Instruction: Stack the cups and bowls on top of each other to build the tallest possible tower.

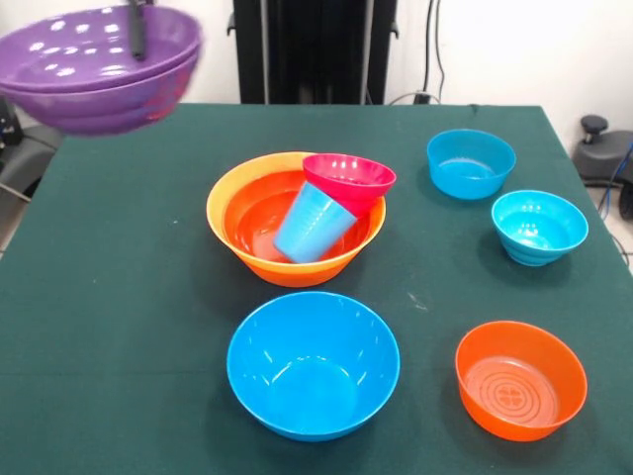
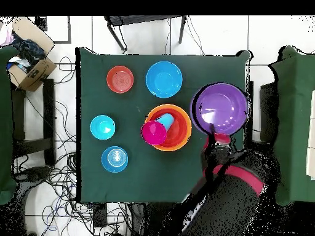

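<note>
- The gripper (image 1: 136, 35) is holding the purple bowls (image 1: 99, 67) by their rim, one dark finger showing inside, lifted above the left side of the table (image 1: 119, 257).
- The large orange bowl (image 1: 259, 213) is sitting near the table's middle, carrying the tilted light blue cup (image 1: 312, 223) with a magenta bowl (image 1: 348, 178) leaning on it.
- A large blue bowl (image 1: 313, 364) and a red-orange bowl (image 1: 520, 379) are resting along the near edge.
- Two cyan bowls (image 1: 471, 163) are standing by one side edge.
</note>
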